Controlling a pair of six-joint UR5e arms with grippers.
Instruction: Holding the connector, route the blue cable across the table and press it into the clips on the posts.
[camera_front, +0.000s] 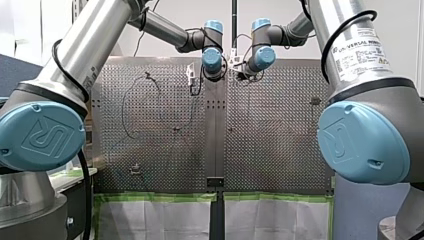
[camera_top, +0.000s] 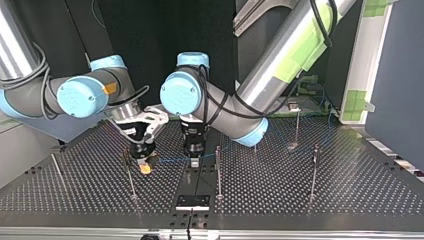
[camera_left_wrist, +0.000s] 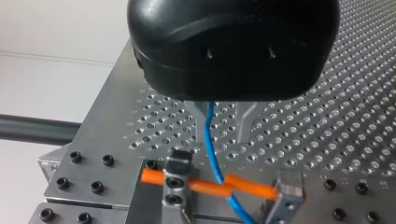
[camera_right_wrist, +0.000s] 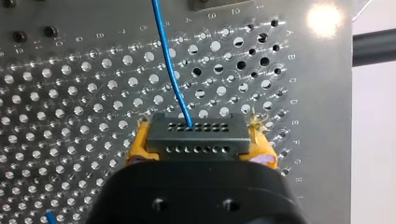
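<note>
My right pincer (camera_right_wrist: 198, 140) is closed on a grey rectangular connector (camera_right_wrist: 196, 127) with two rows of small holes in its face, clamped from both sides by yellow pads (camera_right_wrist: 137, 144). A thin blue cable (camera_right_wrist: 170, 70) leaves the connector's upper row and runs ahead over the perforated metal surface (camera_right_wrist: 70, 93). Engraved letters mark the rows of holes along one edge of the surface, and A, B, C, D, F, G and H can be read. Digits run along the far edge, among them 4, 7, 9 and 10.

My left pincer (camera_left_wrist: 224, 126), black with tapered metal fingers (camera_left_wrist: 246, 122), stands narrowly parted. The blue cable passes between the fingers, close against one of them. Beyond the fingers the cable crosses an orange strip (camera_left_wrist: 205, 185) that spans two small metal blocks (camera_left_wrist: 176, 179) with black screws.

In the top view both pincers hang low near the middle of the surface, just beside each other, among thin metal posts (camera_top: 218, 170). The cable stretches between the pincers.

In the front view a white label (camera_front: 357, 52) on my right arm reads "UNIVERSAL ROBOTS". The pale blue joint caps (camera_front: 42, 135) carry an embossed "R" logo.
</note>
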